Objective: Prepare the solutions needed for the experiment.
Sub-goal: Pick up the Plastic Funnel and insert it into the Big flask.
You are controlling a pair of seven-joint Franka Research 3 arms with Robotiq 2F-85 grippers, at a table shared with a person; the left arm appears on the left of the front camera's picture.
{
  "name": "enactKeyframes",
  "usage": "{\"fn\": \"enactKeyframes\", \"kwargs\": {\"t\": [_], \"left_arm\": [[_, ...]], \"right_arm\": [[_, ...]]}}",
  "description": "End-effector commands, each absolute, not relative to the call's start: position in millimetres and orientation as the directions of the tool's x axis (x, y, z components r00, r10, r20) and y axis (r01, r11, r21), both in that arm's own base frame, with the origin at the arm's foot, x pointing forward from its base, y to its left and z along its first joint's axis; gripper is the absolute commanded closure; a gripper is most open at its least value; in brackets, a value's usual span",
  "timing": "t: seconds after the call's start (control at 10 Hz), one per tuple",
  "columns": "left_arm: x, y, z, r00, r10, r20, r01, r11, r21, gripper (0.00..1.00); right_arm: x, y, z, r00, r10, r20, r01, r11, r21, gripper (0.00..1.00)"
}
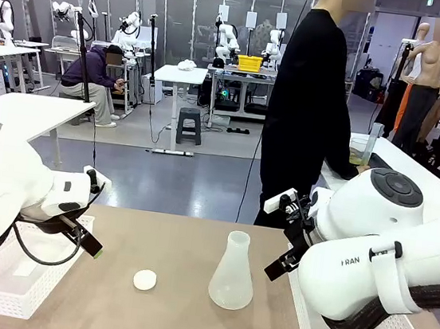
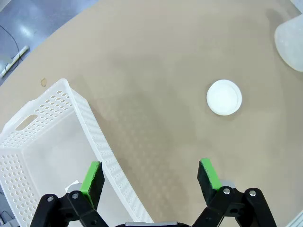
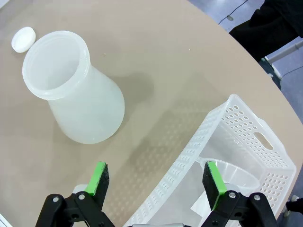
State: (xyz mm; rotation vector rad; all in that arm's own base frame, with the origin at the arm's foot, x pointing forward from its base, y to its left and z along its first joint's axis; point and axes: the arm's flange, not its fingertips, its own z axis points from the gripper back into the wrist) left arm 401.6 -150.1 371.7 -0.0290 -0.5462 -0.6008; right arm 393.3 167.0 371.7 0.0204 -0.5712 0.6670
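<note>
Left gripper (image 2: 150,166): I see its jaws apart and empty, above the left basket (image 2: 102,144) rim.
Right gripper (image 3: 155,168): jaws apart too, empty, over the right basket (image 3: 189,153) wall.
Flask (image 1: 232,272): upright mid-table, with the white cap (image 1: 145,280) near it.
Solutions (image 1: 355,157): a yellow-green layer in a beaker (image 1: 359,144) on the far table (image 1: 416,168), beside the person (image 1: 308,103).

Floor: we see smooth grey flooring (image 1: 203,170).
Furniture: we count 1 white square-topped table (image 1: 180,74), 1 dark grey stool (image 1: 190,125) beside it.
Walls: grey panelled partitions (image 1: 184,0).
</note>
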Motion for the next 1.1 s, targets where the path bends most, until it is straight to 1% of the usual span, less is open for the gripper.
{"fn": "enactKeyframes", "kwargs": {"t": [0.0, 1.0], "left_arm": [[401.7, -150.0, 371.7, 0.688, -0.529, 0.496, 0.544, 0.829, 0.129, 0.0], [401.6, -150.1, 371.7, 0.688, -0.529, 0.496, 0.544, 0.829, 0.129, 0.0]], "right_arm": [[393.4, 166.9, 371.7, 0.64, 0.577, 0.507, -0.589, 0.792, -0.159, 0.0], [393.3, 167.0, 371.7, 0.639, 0.579, 0.507, -0.59, 0.791, -0.161, 0.0]]}}
